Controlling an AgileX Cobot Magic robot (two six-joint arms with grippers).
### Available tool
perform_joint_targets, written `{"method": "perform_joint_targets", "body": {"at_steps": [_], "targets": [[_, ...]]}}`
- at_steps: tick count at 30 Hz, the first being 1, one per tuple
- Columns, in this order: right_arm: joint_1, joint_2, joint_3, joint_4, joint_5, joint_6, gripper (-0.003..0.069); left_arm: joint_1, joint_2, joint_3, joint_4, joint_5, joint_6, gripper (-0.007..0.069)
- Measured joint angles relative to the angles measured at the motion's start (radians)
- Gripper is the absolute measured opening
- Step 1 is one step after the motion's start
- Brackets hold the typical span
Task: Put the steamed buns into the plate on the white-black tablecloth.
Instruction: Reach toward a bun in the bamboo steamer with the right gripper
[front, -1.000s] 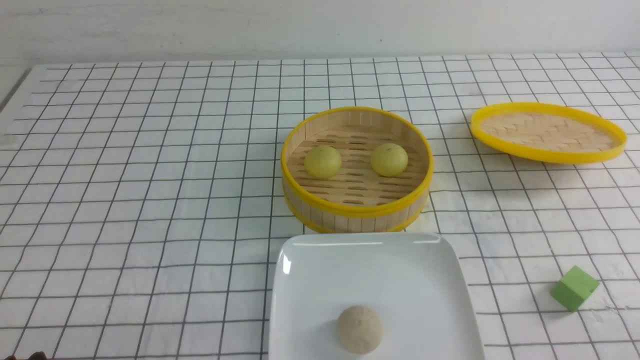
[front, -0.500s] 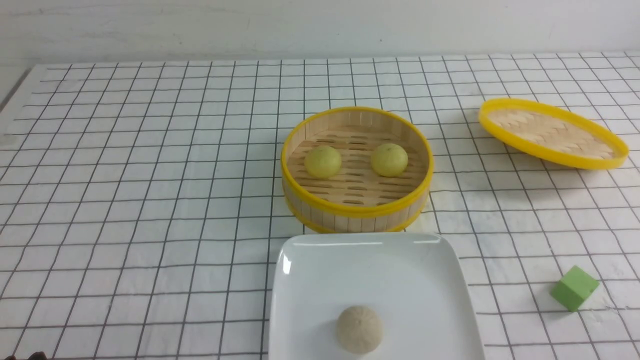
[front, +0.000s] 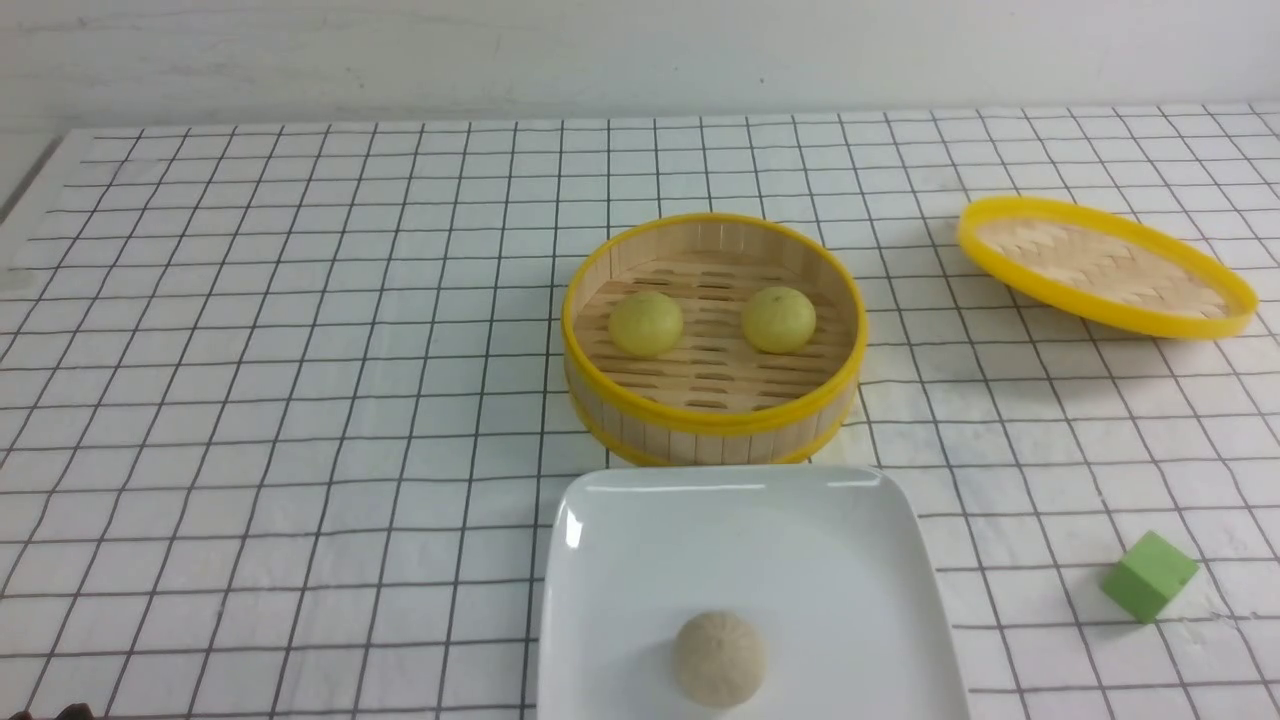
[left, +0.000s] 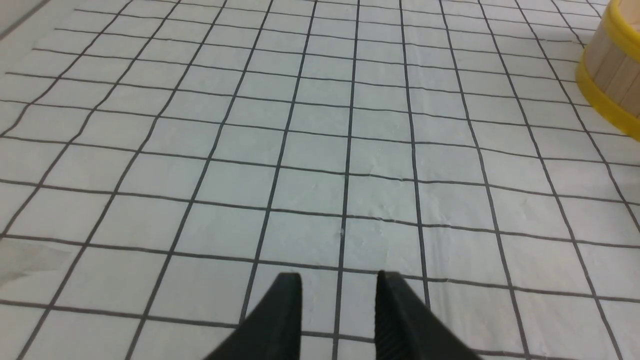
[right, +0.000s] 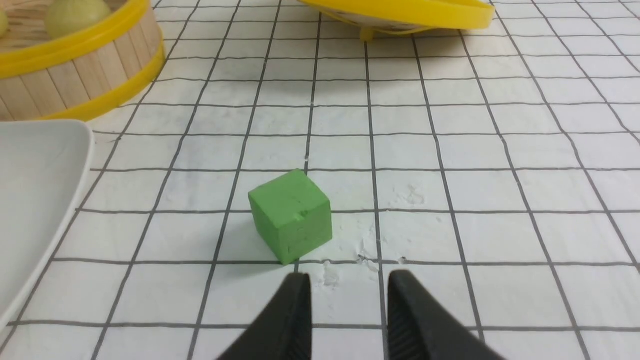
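Two pale yellow-green steamed buns (front: 646, 323) (front: 778, 319) lie side by side in the round yellow-rimmed steamer basket (front: 712, 425) on the white-black tablecloth (front: 300, 350). The white square plate (front: 750, 540) stands just in front of the basket and holds one beige-grey bun (front: 719, 659). Only a bit of my left gripper shows in the front view. My left gripper (left: 339, 280) is open and empty over bare cloth, with the basket wall (left: 612, 75) far off. My right gripper (right: 350, 280) is open and empty, just in front of a green cube (right: 291, 215). One steamed bun (right: 75, 15) and the plate's edge (right: 35, 200) also show in the right wrist view.
The flat yellow-rimmed lid (front: 1105, 265) lies tilted at the back right and also shows in the right wrist view (right: 400, 12). The green cube (front: 1150, 576) sits on the cloth right of the plate. The cloth's left edge (front: 30, 180) runs along the far left.
The lid shifted slightly right and tipped to a steeper tilt between one second and half a second ago. It has stayed still since. Nothing else moved.
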Motion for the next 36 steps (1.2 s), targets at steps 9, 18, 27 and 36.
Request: {"method": "perform_joint_targets", "body": {"at_steps": [9, 18, 27, 36], "targets": [[0.000, 0.000, 0.001, -0.020, -0.007, -0.021, 0.0240, 0.000, 0.000, 0.000, 0.000, 0.000, 0.000, 0.0242], [0.000, 0.000, 0.008, 0.356, -0.056, 0.300, 0.0240, 0.000, 0.000, 0.007, -0.597, -0.021, -0.524, 0.0242], [0.000, 0.000, 0.005, 0.520, -0.086, 0.381, 0.0235, 0.000, 0.000, 0.009, -0.777, -0.070, -0.686, 0.0230], [0.000, 0.195, -0.351, 0.167, 0.025, 0.243, 0.0009, 0.000, 0.071, -0.315, -0.743, 0.051, -0.243, 0.0076]]}}
